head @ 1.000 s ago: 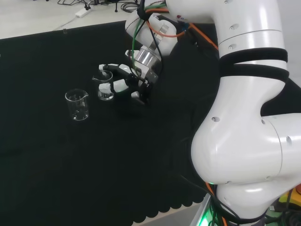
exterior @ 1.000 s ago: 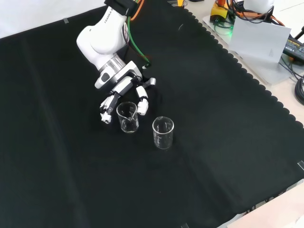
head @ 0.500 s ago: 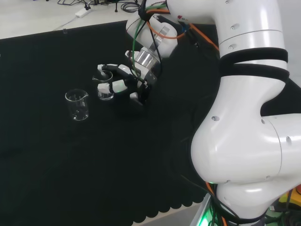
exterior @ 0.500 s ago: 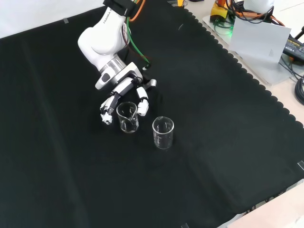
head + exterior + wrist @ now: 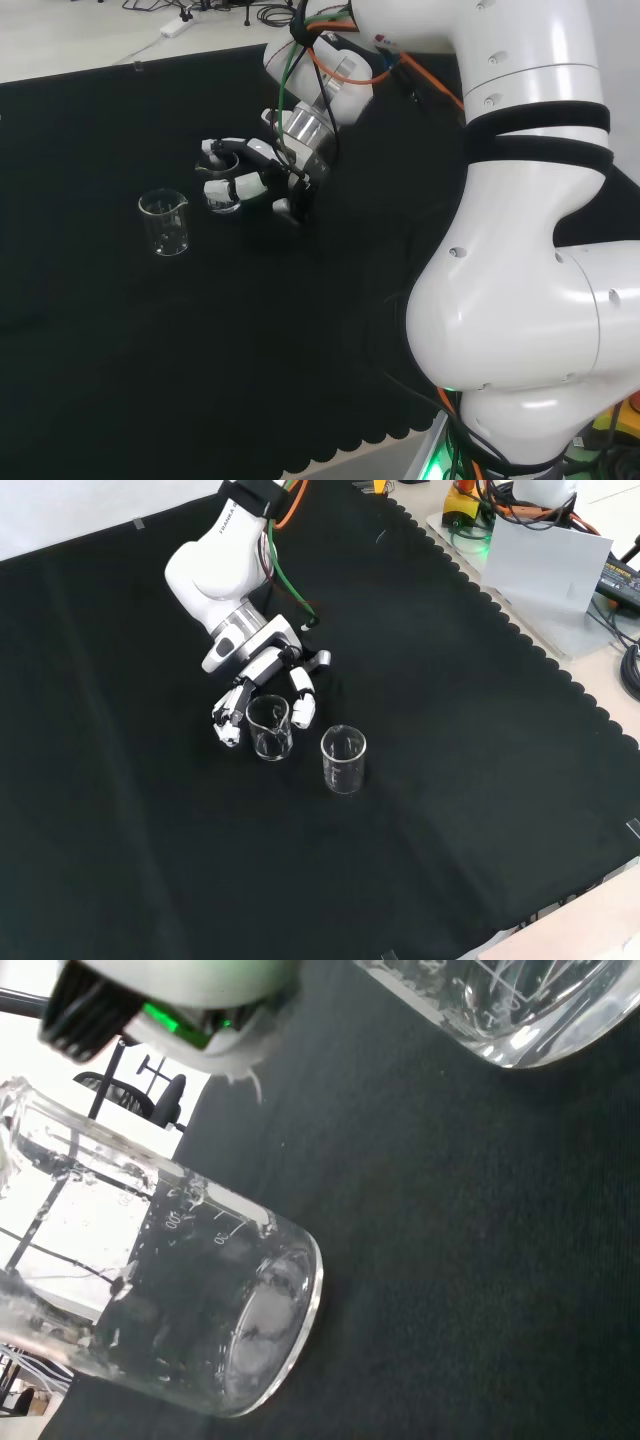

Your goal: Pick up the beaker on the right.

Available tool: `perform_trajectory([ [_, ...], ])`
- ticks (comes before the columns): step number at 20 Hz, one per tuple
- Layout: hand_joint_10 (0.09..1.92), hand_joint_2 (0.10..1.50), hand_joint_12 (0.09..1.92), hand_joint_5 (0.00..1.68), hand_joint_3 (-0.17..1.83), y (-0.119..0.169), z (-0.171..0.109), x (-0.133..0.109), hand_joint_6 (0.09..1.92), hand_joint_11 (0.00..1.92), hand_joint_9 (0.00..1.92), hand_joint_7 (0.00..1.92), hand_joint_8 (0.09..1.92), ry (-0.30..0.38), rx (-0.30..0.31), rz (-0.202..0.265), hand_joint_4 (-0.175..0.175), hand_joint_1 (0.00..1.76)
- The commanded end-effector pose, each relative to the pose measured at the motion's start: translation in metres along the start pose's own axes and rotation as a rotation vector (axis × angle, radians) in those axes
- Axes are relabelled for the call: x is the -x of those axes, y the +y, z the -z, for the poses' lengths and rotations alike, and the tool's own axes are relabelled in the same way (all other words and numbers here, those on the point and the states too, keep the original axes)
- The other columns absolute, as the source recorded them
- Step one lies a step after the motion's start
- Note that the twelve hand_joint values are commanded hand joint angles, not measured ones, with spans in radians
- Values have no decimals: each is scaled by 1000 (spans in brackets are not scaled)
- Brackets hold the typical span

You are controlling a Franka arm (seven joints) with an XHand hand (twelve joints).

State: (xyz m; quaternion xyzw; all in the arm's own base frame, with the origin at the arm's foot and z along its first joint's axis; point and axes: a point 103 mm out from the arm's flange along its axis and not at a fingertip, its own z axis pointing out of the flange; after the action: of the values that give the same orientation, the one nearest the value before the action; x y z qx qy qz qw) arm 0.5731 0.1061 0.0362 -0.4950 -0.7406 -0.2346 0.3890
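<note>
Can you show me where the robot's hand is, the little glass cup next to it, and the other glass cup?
hand (image 5: pixel 262 676), front view, on its palm.
beaker by the hand (image 5: pixel 270 728), front view, on its glass wall between the fingers.
other beaker (image 5: pixel 343 761), front view, on its glass wall.

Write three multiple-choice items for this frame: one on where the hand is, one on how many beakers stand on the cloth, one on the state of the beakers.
1. In the front view, the hand is at:
A. the left beaker
B. the right beaker
C. the cloth's edge

2. Beakers on the black cloth:
A. one
B. two
C. four

3. The beakers are:
A. tipped over
B. stacked
C. upright

Key: 1 A, fingers flank that beaker; 2 B, the head and front views each show two; 3 C, both rims face up.
</note>
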Motion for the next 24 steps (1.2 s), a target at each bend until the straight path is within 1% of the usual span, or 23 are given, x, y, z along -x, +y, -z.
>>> perform_trajectory([
  [1, 590, 500, 1139, 428, 657, 5, -4, -2, 87, 0, 366, 327, 579, 18, 8, -5, -43, 941],
  [2, 590, 502, 1147, 436, 660, 10, -9, -4, 87, 0, 374, 335, 581, 15, 4, -7, -43, 944],
  [5, 590, 507, 1160, 456, 665, 10, -7, -5, 87, 0, 391, 355, 586, 38, 14, -12, -42, 953],
  [7, 590, 515, 1177, 498, 669, 10, -6, -4, 87, 0, 412, 389, 594, 31, 12, -19, -36, 1000],
  [8, 563, 520, 1195, 547, 683, 9, -5, -4, 198, 0, 453, 439, 582, 28, 16, -25, -28, 1054],
  [9, 539, 524, 1220, 563, 700, 9, -4, -3, 431, 0, 496, 499, 577, 29, 20, -32, -19, 1100],
  [10, 531, 534, 1258, 585, 725, 8, -3, -2, 715, 11, 561, 582, 596, 28, 29, -41, -14, 1150],
  [11, 531, 542, 1285, 599, 753, 8, -3, -2, 946, 34, 622, 652, 625, 25, 34, -48, -11, 1192],
  [12, 530, 548, 1299, 612, 782, 8, -3, -1, 1107, 66, 676, 701, 682, 25, 38, -53, -11, 1224],
  [13, 590, 671, 1292, 708, 698, 7, -2, -1, 1225, 148, 742, 806, 827, 29, 59, -65, -9, 1227],
  [14, 729, 759, 1249, 783, 626, 6, -1, -1, 1324, 285, 822, 904, 968, 40, 82, -73, -65, 1281],
  [15, 840, 782, 1205, 832, 629, 10, -6, -2, 1390, 400, 883, 975, 1064, 36, 96, -84, -114, 1327],
  [16, 935, 738, 1149, 864, 736, 14, -8, -5, 1446, 527, 939, 1034, 1142, 33, 114, -84, -144, 1361],
  [17, 1016, 666, 1092, 896, 876, 23, -13, -11, 1480, 626, 991, 1078, 1205, 26, 128, -78, -160, 1385],
  [18, 1070, 610, 1050, 920, 980, 31, -19, -14, 1497, 690, 1026, 1109, 1242, 13, 137, -77, -169, 1399],
  [20, 1089, 537, 994, 957, 1091, 32, -11, -20, 1484, 784, 1101, 1139, 1249, -5, 149, -73, -174, 1416],
  [22, 1032, 485, 963, 998, 1132, 22, 9, -24, 1420, 864, 1200, 1160, 1186, -16, 168, -70, -175, 1428],
  [24, 998, 461, 951, 1023, 1145, 11, 28, -26, 1380, 903, 1246, 1172, 1144, -39, 182, -66, -175, 1433],
])
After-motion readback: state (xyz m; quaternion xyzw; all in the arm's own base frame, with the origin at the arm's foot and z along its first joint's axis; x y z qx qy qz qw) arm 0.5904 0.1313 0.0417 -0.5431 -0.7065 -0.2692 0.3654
